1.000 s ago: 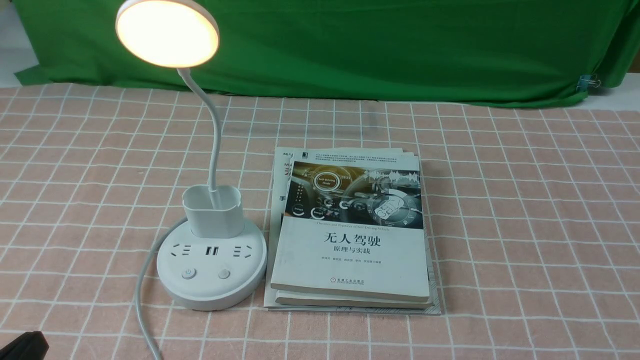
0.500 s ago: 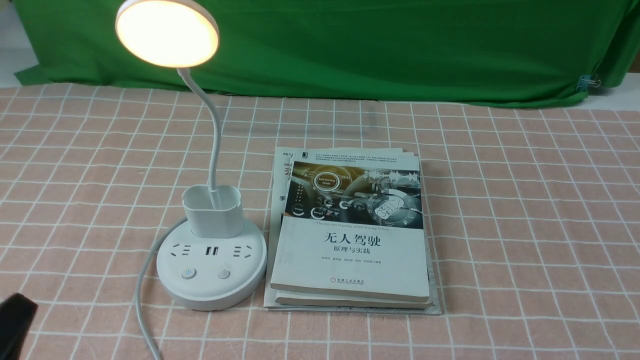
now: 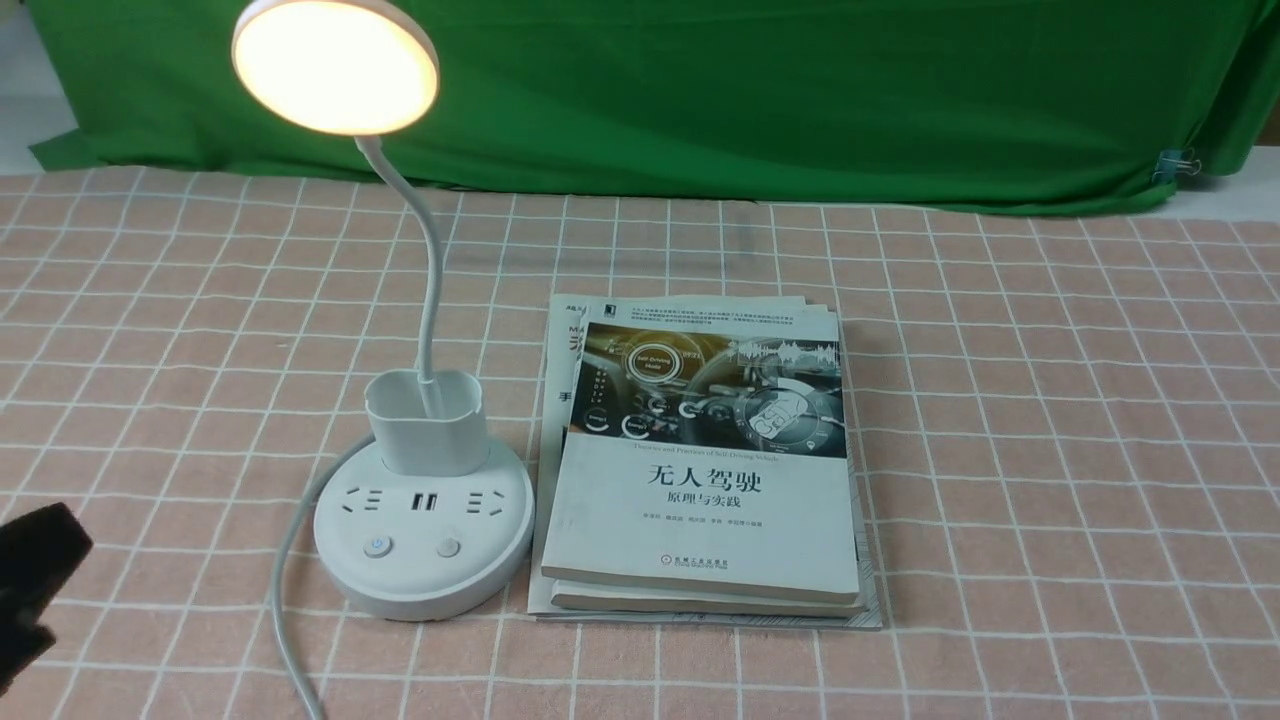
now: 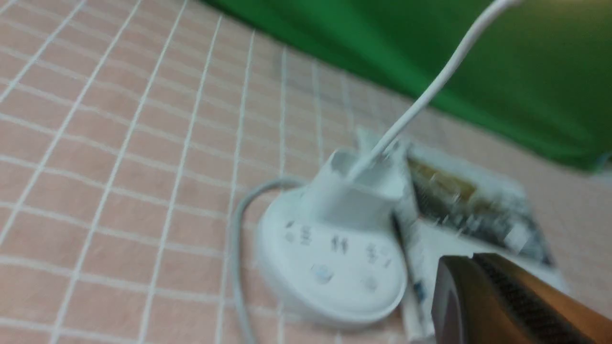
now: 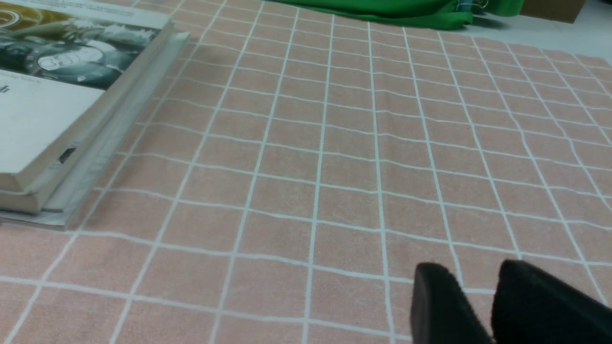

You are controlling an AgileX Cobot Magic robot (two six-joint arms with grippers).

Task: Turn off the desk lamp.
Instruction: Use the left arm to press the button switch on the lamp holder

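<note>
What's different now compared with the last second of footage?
The left pincer has moved farther into the front view, up along its left edge, away from the robot. Nothing was taken hold of or let go. The desk lamp is still lit and in place, and the books haven't moved.

Green cloth (image 3: 700, 100), clipped at its right end, hanging behind a pink tabletop (image 3: 1050, 450) ruled with white grid lines.

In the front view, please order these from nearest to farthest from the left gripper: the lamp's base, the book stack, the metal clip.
1. Base: right of the left gripper.
2. Book stack: right of the base.
3. Clip: far right, on the green cloth.
</note>
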